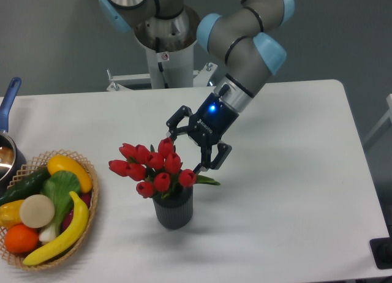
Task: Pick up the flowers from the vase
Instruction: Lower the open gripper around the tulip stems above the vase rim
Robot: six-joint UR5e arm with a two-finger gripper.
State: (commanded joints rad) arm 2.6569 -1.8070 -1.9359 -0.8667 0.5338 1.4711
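The tool (184, 152) hangs with its two fingers spread wide, holding nothing, a blue light glowing on its body. One fingertip (169, 136) sits right at the topmost bud of the flowers (154, 166); the other lies just beside the bud on the bunch's 3 o'clock edge, and whether either actually touches cannot be told. The tool comes in from 1 o'clock of the bunch, tilted down toward it.

The flowers stand upright in the vase (173, 211), red buds bunched above its mouth with one green leaf pointing out toward 3 o'clock. The vase stands on the white table (294, 173), a little toward 7 o'clock of the table's middle.

At the table's 8 o'clock edge a wicker basket (86, 166) holds colourful fruit and vegetables. At 9 o'clock a metal pot (7, 157) with a blue handle is partly cut off. Behind the table are the arm's base and a grey floor.
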